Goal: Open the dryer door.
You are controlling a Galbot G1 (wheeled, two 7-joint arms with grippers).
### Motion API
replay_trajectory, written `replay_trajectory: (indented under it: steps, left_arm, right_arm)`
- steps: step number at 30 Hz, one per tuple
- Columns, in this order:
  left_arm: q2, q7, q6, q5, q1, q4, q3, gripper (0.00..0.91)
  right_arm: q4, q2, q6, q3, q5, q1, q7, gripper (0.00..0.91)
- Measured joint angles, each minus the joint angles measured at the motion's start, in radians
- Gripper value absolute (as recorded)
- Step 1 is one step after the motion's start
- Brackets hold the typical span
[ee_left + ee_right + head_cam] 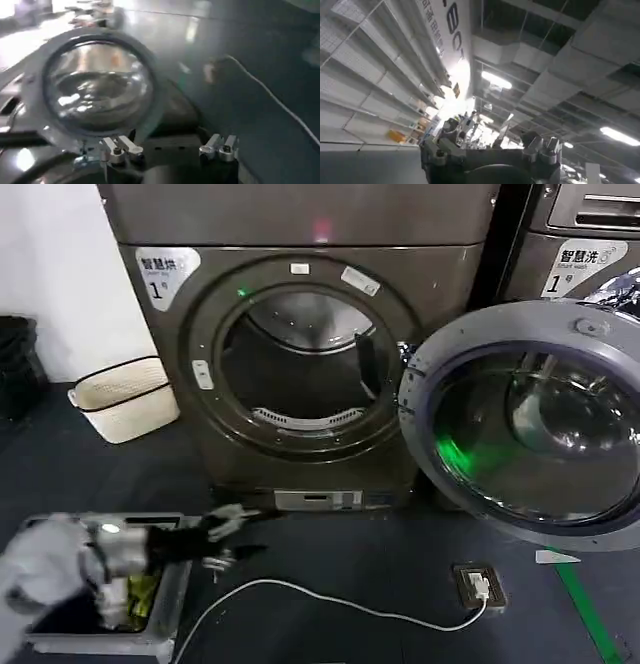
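Observation:
The dryer [300, 224] stands ahead, marked 1. Its round glass door [520, 424] is swung wide to the right, leaving the drum opening [300, 364] uncovered. My left gripper [228, 536] hangs low above the floor in front of the dryer's base, open with nothing between its fingers. From the left wrist, the door [97, 85] lies beyond the left gripper [170, 150], whose fingers [120, 149] stand well apart from it. My right gripper [492, 142] points up at the ceiling, open and empty.
A white basket [120, 394] sits left of the dryer. A grey bin [165, 619] lies under my left arm. A white cable [330, 599] runs across the floor to a socket [478, 584]. Another machine [580, 244] stands to the right, with green tape [590, 614] on the floor.

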Motion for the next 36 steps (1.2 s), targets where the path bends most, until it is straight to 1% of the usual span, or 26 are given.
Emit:
replay_trajectory:
  steps: [3,6,8,10,12,15,17,19,22,27,36]
  left_arm:
    - [0.072,-0.069,-0.064,0.210,-0.010,0.056,-0.036,0.907]
    - [0.121,-0.116,-0.071,0.450,-0.009,0.108,-0.046,0.907]
    - [0.137,-0.128,-0.072,0.592,-0.014,0.138,-0.050,0.907]
    - [0.141,-0.127,-0.071,0.715,-0.021,0.167,-0.052,0.907]
    - [0.144,-0.113,-0.071,0.806,-0.017,0.188,-0.049,0.907]
    - [0.148,-0.092,-0.070,0.860,-0.008,0.216,-0.042,0.907]
    - [0.146,-0.091,-0.070,0.889,-0.007,0.225,-0.042,0.907]
    - [0.146,-0.090,-0.070,0.900,-0.007,0.231,-0.042,0.907]
    - [0.146,-0.085,-0.069,0.907,-0.004,0.237,-0.040,0.907]
    - [0.141,-0.084,-0.069,0.910,-0.001,0.244,-0.038,0.907]
    - [0.136,-0.085,-0.068,0.930,0.005,0.269,-0.028,0.907]
  right_arm:
    - [-0.018,-0.009,-0.007,-0.005,0.004,0.009,0.002,0.907]
    - [-0.023,-0.007,-0.010,-0.015,0.022,0.016,0.002,0.907]
    - [-0.024,-0.005,-0.011,-0.022,0.045,0.022,0.002,0.907]
    - [-0.024,-0.005,-0.010,-0.024,0.052,0.025,0.001,0.907]
    - [-0.024,-0.005,-0.009,-0.024,0.056,0.026,0.000,0.907]
    - [-0.022,-0.006,-0.008,-0.025,0.059,0.027,0.000,0.907]
    - [-0.022,-0.005,0.018,-0.031,0.080,0.028,-0.001,0.907]
    - [-0.024,-0.003,0.024,-0.033,0.084,0.028,-0.001,0.907]
    - [-0.030,-0.002,0.044,-0.034,0.092,0.028,-0.001,0.907]
    - [-0.032,0.004,0.069,-0.035,0.084,0.028,-0.010,0.907]
    - [-0.037,0.005,0.084,-0.047,0.088,0.030,-0.015,0.907]
